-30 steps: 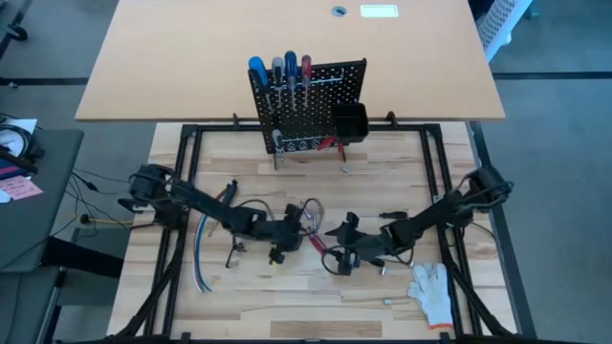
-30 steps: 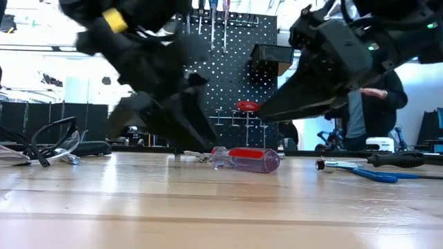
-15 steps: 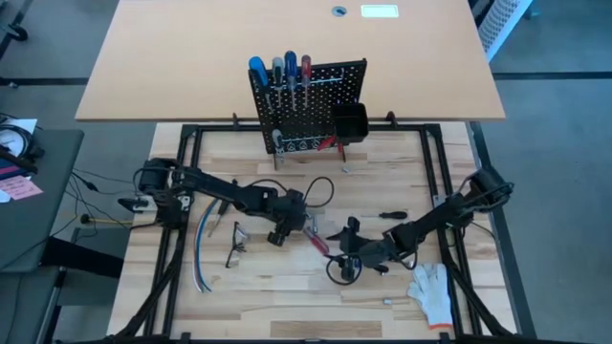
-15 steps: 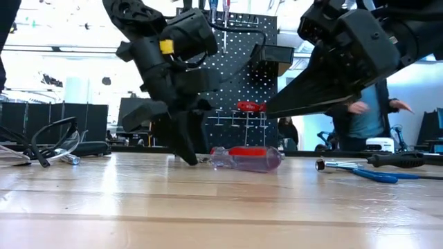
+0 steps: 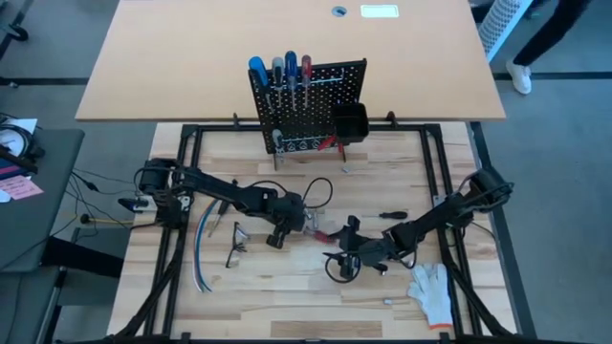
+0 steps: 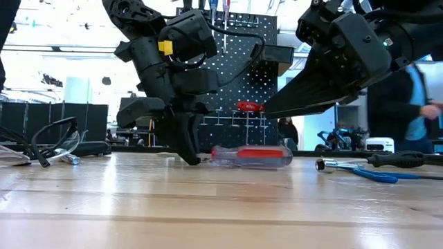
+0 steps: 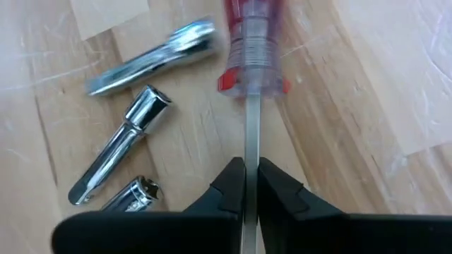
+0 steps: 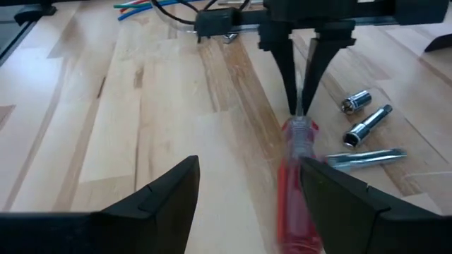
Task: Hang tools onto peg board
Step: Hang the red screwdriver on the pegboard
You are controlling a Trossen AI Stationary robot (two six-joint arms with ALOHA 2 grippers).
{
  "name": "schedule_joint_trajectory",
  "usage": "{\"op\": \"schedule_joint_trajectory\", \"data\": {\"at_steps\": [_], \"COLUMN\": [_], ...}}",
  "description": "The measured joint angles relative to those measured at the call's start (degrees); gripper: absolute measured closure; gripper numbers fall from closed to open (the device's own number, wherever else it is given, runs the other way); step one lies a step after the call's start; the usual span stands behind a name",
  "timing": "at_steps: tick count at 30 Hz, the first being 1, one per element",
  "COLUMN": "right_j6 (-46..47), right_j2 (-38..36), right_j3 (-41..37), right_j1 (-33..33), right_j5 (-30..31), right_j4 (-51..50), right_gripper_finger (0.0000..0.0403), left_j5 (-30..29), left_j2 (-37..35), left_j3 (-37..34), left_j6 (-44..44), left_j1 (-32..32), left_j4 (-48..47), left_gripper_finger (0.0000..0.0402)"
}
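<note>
With its two fingers [image 7: 227, 189] pressed together on the thin metal shaft, the left gripper [image 5: 308, 225] pinches the red-handled screwdriver [image 6: 250, 156] near the middle of the wooden table [image 5: 287, 287]. The screwdriver lies flat on the wood, its clear red handle pointing toward the right gripper [image 5: 341, 250], which hovers just beside the handle's end with its fingers spread wide and nothing between them. In the right wrist view the handle [image 8: 296, 190] lies between those open fingers, yet they do not touch it.

Just beside the shaft lie two shiny sockets [image 7: 116, 169] and a round chrome extension bar, close together on the boards. Farther toward the right side of the table rest a small black-handled screwdriver [image 5: 393, 215] and a white glove [image 5: 432, 290]. A bundle of coloured cables [image 5: 199, 258] lies on the left side.

The peg board [image 5: 311, 100] stands upright at the table's far edge, with several screwdrivers [image 5: 279, 72] already hung along its top row, red-handled pliers [image 5: 331, 145] lower down, and a small black bin [image 5: 350, 122] on its right. A person [image 6: 408, 104] stands in the room behind.
</note>
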Motion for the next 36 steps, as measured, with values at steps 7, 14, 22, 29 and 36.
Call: {"op": "schedule_joint_trajectory", "data": {"at_steps": [7, 14, 22, 29, 36], "right_j6": [-0.63, -3.34, -5.38, -11.53, -17.81], "right_j2": [0.00, 0.00, 0.00, 0.00, 0.00], "right_j3": [0.00, -0.04, -0.09, -0.09, -0.02], "right_j1": [1.70, 8.72, 6.32, -1.33, -6.04], "right_j5": [3.45, 20.85, 16.37, 14.13, 3.52], "right_j4": [-0.18, -0.17, 4.34, 20.81, 36.52], "right_gripper_finger": [0.0155, 0.0155, 0.0155, 0.0155, 0.0155], "left_j5": [2.02, 5.60, 5.92, 5.81, 2.03], "left_j2": [-1.21, -10.00, -19.11, -20.22, -20.31], "left_j3": [-1.87, -16.42, -31.28, -34.58, -34.43], "left_j6": [-5.06, -16.55, -28.92, -32.18, -31.87], "left_j1": [0.32, 2.81, 3.50, 0.19, -4.75], "left_j4": [2.16, 21.28, 47.76, 64.75, 70.71], "left_gripper_finger": [0.0393, 0.0394, 0.0394, 0.0393, 0.0391]}}
